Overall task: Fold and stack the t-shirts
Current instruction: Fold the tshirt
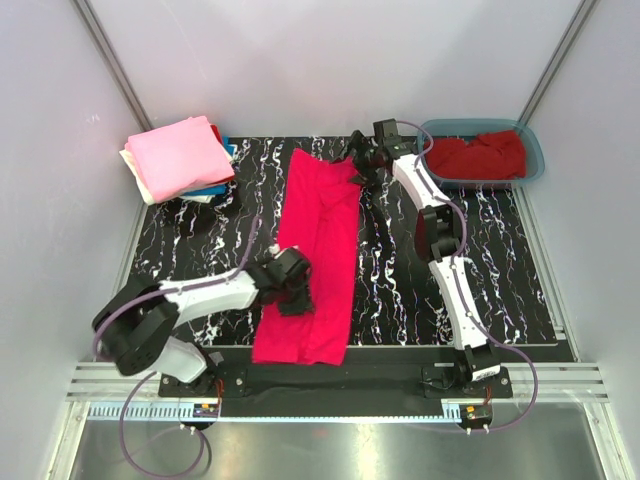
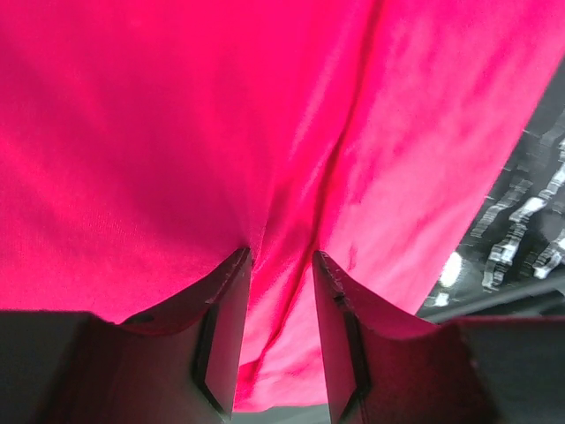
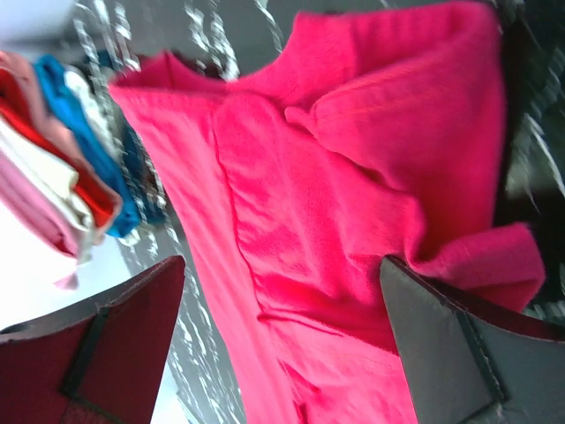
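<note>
With the left pincer (image 2: 281, 265) part open on the red shirt (image 1: 318, 255), the right pincer (image 1: 362, 160) (jaws wide, empty) should grip the collar end squarely before both fold together.

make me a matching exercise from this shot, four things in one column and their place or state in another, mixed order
Things:
1. bright pinkish-red t-shirt
2. folded t-shirt stack
3. dark red t-shirt
4. right pincer

Place or state:
A. in the teal tub
B. open, at the shirt's far end
C. spread lengthwise in the middle of the table
D. at the table's far left corner

Pairs: 1-C, 2-D, 3-A, 4-B
</note>
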